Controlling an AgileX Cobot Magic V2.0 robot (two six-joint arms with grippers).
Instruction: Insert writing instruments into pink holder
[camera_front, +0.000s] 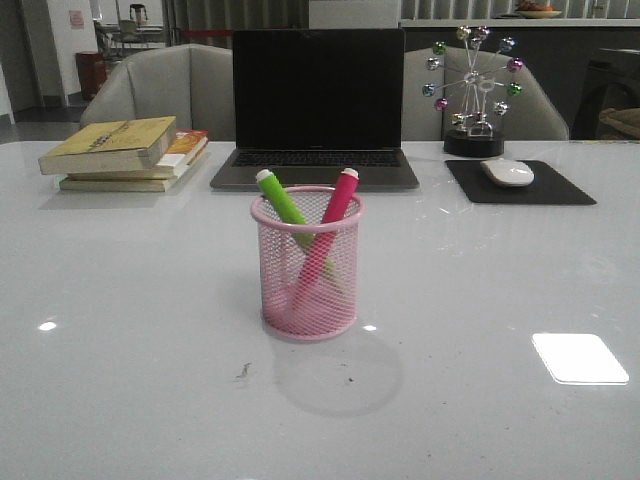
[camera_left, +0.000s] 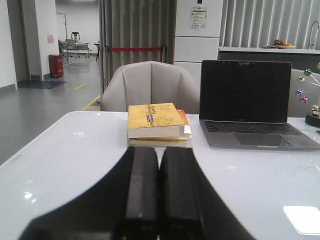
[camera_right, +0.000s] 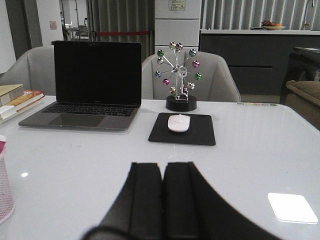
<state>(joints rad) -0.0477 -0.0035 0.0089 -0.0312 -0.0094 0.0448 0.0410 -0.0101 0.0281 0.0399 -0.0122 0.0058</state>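
Observation:
The pink wire-mesh holder (camera_front: 307, 268) stands upright in the middle of the white table in the front view. Inside it lean the lime green marker (camera_front: 283, 201) and the magenta marker (camera_front: 336, 203), crossed, their whitish ends poking above the rim. A sliver of the holder (camera_right: 5, 195) also shows in the right wrist view. No arm appears in the front view. My left gripper (camera_left: 159, 150) is shut with nothing in it, well above the table and pointing at the books. My right gripper (camera_right: 163, 165) is shut and empty too, facing the mouse pad.
A stack of books (camera_front: 125, 152) lies at the back left, an open laptop (camera_front: 316, 108) behind the holder, and a white mouse (camera_front: 508, 172) on a black pad (camera_front: 520, 184) at the back right beside a ball ornament (camera_front: 473, 95). Grey chairs (camera_left: 150, 86) stand beyond the table.

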